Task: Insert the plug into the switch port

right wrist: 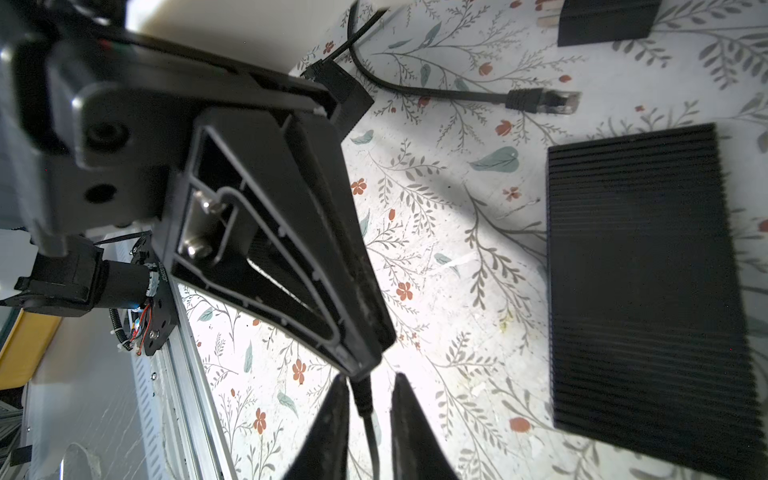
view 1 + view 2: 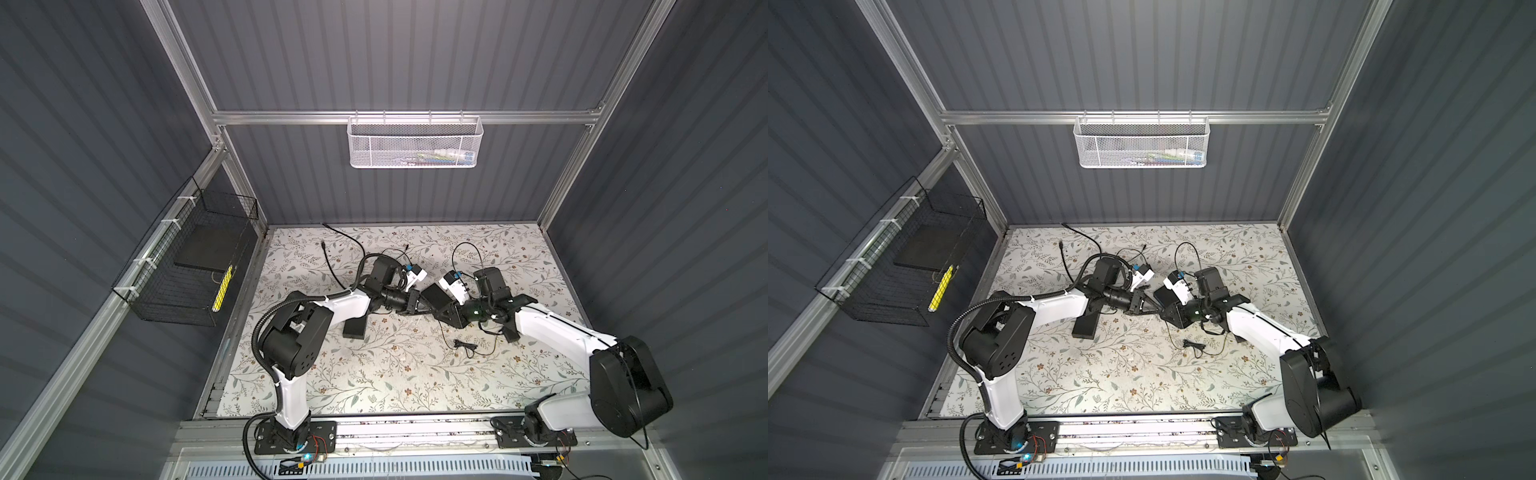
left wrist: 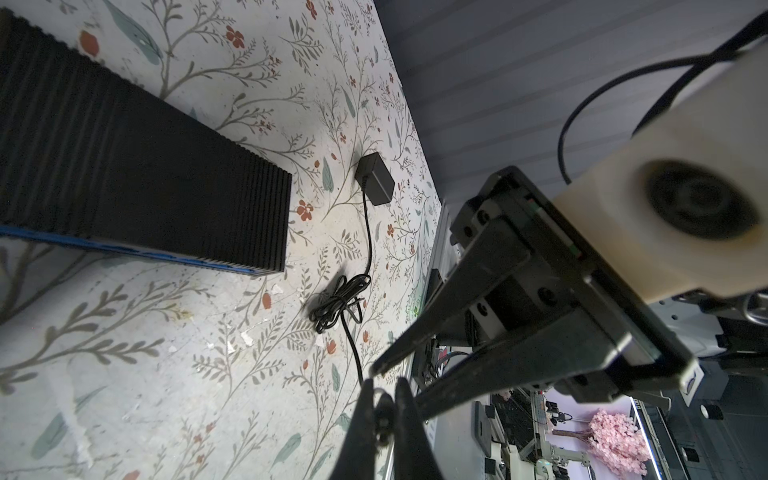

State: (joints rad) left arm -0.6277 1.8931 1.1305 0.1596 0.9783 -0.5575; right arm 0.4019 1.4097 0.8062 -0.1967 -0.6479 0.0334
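Observation:
My two grippers meet tip to tip above the middle of the floral mat. The left gripper (image 3: 384, 382) is shut on the plug (image 3: 383, 415), a small round black barrel plug on a thin black cable (image 3: 357, 357). In the right wrist view the plug (image 1: 362, 397) hangs between the parted fingers of my right gripper (image 1: 371, 378), close to one finger and clear of the other. The switch (image 3: 137, 166) is a black ribbed box with a blue port face. It lies on the mat just behind the grippers (image 2: 436, 296), partly hidden in both top views.
The cable's loose coil (image 2: 465, 345) and a black power adapter (image 3: 374, 183) lie near the right arm. An Ethernet cable end (image 1: 544, 102) rests at the back left. Another black block (image 2: 355, 328) lies under the left arm. Wire baskets (image 2: 415, 141) hang on the walls.

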